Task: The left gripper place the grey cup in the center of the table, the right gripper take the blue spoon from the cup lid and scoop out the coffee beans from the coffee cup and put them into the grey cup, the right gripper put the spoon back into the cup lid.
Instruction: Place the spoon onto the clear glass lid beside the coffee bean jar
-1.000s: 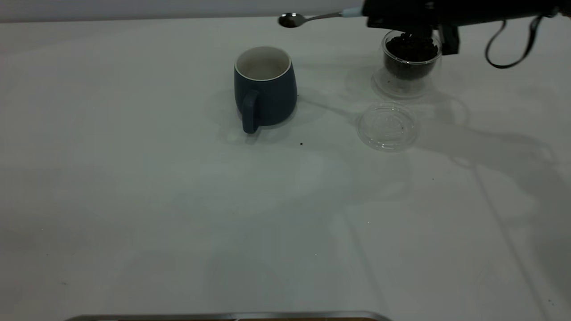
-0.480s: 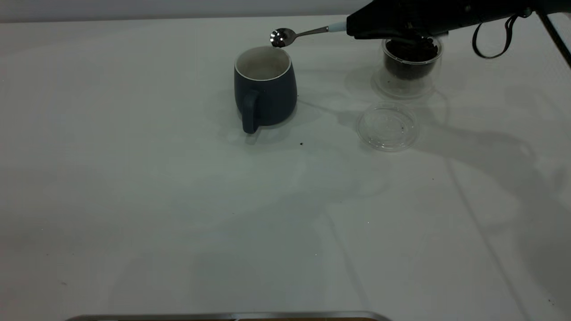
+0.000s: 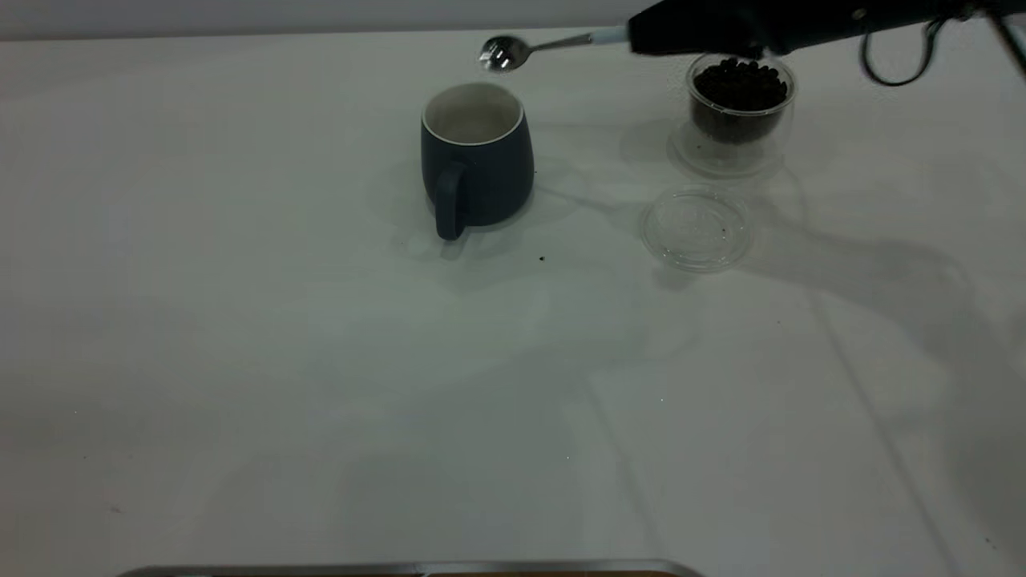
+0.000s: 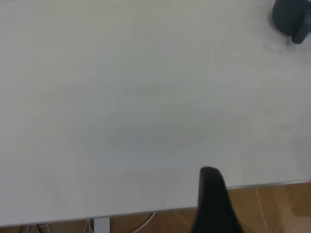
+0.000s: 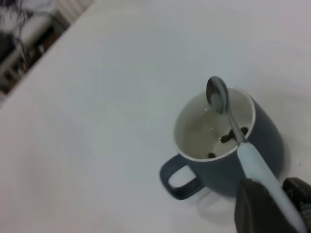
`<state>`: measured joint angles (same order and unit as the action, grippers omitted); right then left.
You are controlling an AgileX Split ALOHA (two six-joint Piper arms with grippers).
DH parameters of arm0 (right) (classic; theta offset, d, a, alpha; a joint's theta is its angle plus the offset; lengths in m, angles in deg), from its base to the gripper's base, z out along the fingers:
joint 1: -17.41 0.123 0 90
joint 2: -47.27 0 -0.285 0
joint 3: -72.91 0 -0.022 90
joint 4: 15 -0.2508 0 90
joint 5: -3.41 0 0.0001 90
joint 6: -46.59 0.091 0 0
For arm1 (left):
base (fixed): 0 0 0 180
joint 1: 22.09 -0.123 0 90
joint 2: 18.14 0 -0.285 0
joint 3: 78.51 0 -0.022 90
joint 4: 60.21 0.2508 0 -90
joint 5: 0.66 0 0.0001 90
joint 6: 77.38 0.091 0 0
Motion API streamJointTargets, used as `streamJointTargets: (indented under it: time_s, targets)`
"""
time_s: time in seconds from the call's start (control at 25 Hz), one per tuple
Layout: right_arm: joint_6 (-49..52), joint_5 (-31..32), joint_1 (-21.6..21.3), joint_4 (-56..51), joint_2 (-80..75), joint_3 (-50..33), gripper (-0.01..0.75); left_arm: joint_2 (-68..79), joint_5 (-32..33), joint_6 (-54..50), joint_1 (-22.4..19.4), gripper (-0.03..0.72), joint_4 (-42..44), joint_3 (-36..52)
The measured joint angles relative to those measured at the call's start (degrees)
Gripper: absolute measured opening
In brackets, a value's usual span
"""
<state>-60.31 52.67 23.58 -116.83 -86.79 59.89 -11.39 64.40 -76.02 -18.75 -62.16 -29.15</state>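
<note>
The grey cup (image 3: 477, 156) stands upright near the table's middle, handle toward the camera; the right wrist view (image 5: 228, 145) shows a few coffee beans (image 5: 228, 137) inside it. My right gripper (image 3: 641, 36) is shut on the blue spoon (image 3: 553, 44) by its pale handle (image 5: 260, 170). The spoon's metal bowl (image 3: 501, 54) hangs just above the grey cup's far rim and looks empty. The coffee cup (image 3: 739, 108) full of coffee beans (image 3: 737, 84) stands to the right. The empty cup lid (image 3: 696, 228) lies in front of it. One finger (image 4: 211, 204) of the left gripper shows over the table's edge.
The white table (image 3: 321, 361) spreads wide in front and to the left. A stray dark speck (image 3: 542, 259) lies between the grey cup and the cup lid. A metal edge (image 3: 401, 569) runs along the near side.
The right gripper carried the spoon left over the grey cup, dipped it toward the rim and lifted it again. The spoon's bowl held dark beans before and now looks empty.
</note>
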Motion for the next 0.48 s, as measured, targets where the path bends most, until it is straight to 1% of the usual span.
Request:
streamJointTargets:
  time_s: [0.12, 0.24, 0.36, 0.48]
  targets:
    - [7.8, -0.1, -3.1, -0.1, 5.1, -5.2, 0.112, 0.0, 0.0, 0.0, 0.0, 0.555, 0.0, 0.0]
    - [16.0, -0.1, -8.0, -0.1, 9.4, -10.8, 0.112, 0.0, 0.0, 0.0, 0.0, 0.555, 0.0, 0.0]
    - [23.4, -0.2, -14.0, 0.8, 10.6, -15.4, 0.112, 0.0, 0.0, 0.0, 0.0, 0.555, 0.0, 0.0]
    - [27.3, -0.6, -18.5, 4.7, 10.2, -18.6, 0.112, 0.0, 0.0, 0.0, 0.0, 0.555, 0.0, 0.0]
